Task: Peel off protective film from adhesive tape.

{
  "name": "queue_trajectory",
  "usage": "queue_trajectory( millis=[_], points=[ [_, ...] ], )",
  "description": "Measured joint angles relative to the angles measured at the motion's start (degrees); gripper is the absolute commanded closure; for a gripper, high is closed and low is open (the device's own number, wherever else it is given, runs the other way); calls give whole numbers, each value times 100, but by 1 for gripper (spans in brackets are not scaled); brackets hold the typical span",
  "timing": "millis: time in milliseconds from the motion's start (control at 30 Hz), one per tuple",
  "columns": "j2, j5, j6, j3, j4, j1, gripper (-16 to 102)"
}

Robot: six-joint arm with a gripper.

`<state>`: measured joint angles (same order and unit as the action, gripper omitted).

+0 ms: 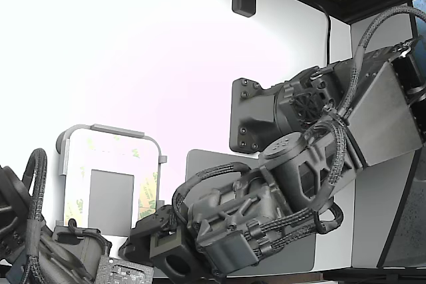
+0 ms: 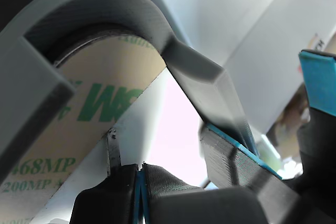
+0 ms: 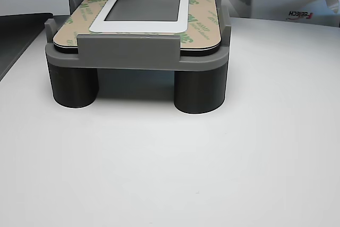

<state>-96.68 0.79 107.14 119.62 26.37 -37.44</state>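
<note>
The arm reaches low, its gripper shut beside the protective film, printed "3M" and "468MP".

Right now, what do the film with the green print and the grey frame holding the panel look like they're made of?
The film looks like matte, paper-like liner, pale tan with green 3M lettering; coated paper or plastic, I can't tell which. The frame looks like matte grey moulded or printed plastic: dull, even colour and blocky edges. The gripper sits at the film's edge.
</note>
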Motion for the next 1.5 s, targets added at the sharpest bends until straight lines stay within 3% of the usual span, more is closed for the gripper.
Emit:
queue_trajectory(
  millis=[1500],
  points=[
    [18, 53, -44, 35, -62, -62, 97]
  ],
)
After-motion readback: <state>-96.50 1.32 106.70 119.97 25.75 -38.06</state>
